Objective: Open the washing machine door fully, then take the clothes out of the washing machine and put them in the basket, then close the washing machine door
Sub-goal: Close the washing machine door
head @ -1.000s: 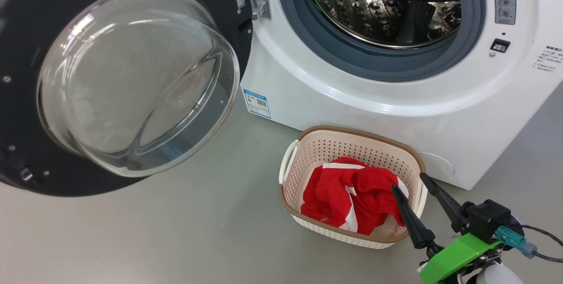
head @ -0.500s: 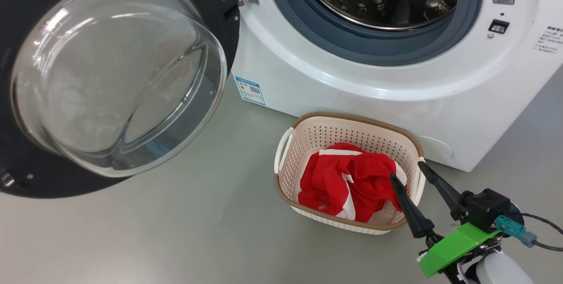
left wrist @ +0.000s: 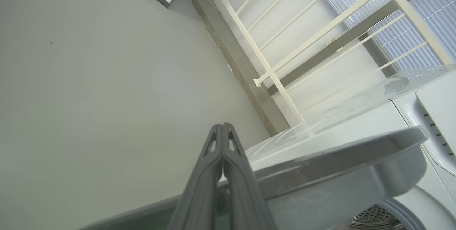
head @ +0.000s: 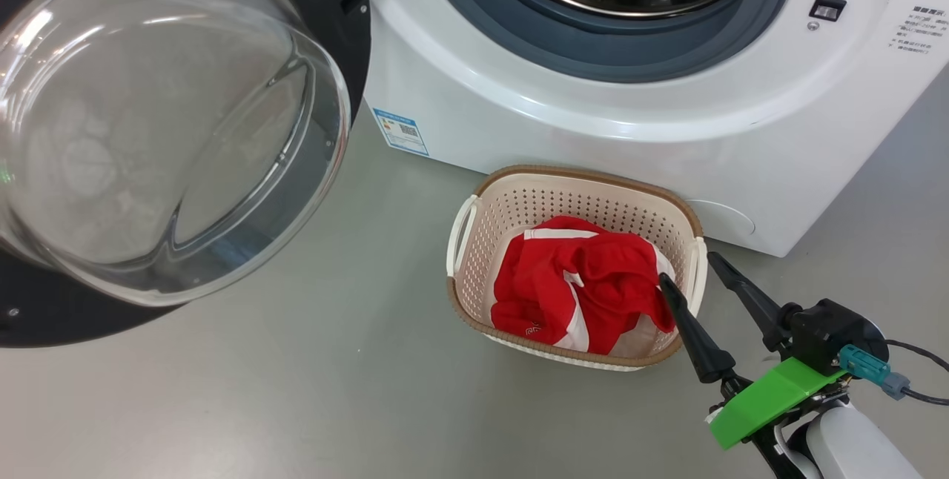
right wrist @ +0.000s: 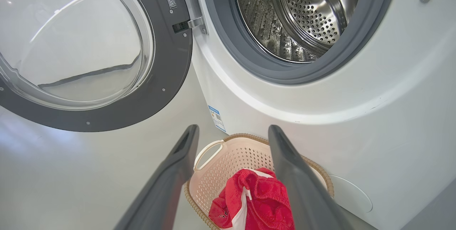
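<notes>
2 hands: the right hand is wide apart and empty just beside the basket; the left hand is pressed together. The red clothes lie in the basket. The washing machine door hangs open.

A laundry spot: washing machine on plain grey floor

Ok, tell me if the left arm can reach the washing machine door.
Probably yes: the left gripper, jaws shut, sits beside the rim of the washing machine door, with nothing between them.
</notes>
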You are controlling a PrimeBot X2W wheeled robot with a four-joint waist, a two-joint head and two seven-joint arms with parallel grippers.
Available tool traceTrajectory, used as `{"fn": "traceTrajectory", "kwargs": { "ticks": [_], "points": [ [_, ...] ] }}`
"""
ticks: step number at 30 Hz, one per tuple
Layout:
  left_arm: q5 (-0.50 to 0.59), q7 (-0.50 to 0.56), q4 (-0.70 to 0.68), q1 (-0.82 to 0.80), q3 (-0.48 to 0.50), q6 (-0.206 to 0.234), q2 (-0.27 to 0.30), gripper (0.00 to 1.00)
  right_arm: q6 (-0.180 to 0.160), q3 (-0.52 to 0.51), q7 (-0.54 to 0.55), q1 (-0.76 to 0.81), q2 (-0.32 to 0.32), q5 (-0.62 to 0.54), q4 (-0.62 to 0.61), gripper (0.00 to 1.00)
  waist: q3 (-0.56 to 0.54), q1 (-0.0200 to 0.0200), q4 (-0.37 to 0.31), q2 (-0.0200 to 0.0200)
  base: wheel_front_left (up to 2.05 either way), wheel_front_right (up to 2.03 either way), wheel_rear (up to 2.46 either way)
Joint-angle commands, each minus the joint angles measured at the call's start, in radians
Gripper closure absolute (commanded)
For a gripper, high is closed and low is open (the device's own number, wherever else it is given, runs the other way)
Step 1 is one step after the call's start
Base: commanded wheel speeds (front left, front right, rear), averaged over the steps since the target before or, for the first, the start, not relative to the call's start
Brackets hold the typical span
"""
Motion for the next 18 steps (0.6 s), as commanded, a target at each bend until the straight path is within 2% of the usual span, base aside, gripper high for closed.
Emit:
{"fn": "traceTrajectory", "kwargs": {
  "ticks": [1,9,18],
  "points": [
    [-0.011,0.014,-0.016,-0.021,0.016,0.0,0.073,1.0,0.002,0.018,-0.005,-0.016,-0.006,-0.007,-0.023,0.0,0.002,-0.0001,-0.001,0.0,0.0,0.0,0.0],
    [-0.064,0.154,-0.047,0.002,-0.005,-0.003,0.05,1.0,0.002,0.012,-0.005,-0.015,-0.005,-0.009,-0.02,0.0,-0.004,-0.0001,0.004,0.0,0.0,0.0,0.0],
    [-0.138,0.358,-0.222,0.096,-0.046,-0.004,0.051,1.0,0.002,0.008,-0.005,-0.005,0.007,-0.009,-0.018,0.0,-0.033,-0.0001,0.011,0.0,0.0,0.0,0.0]
  ]
}}
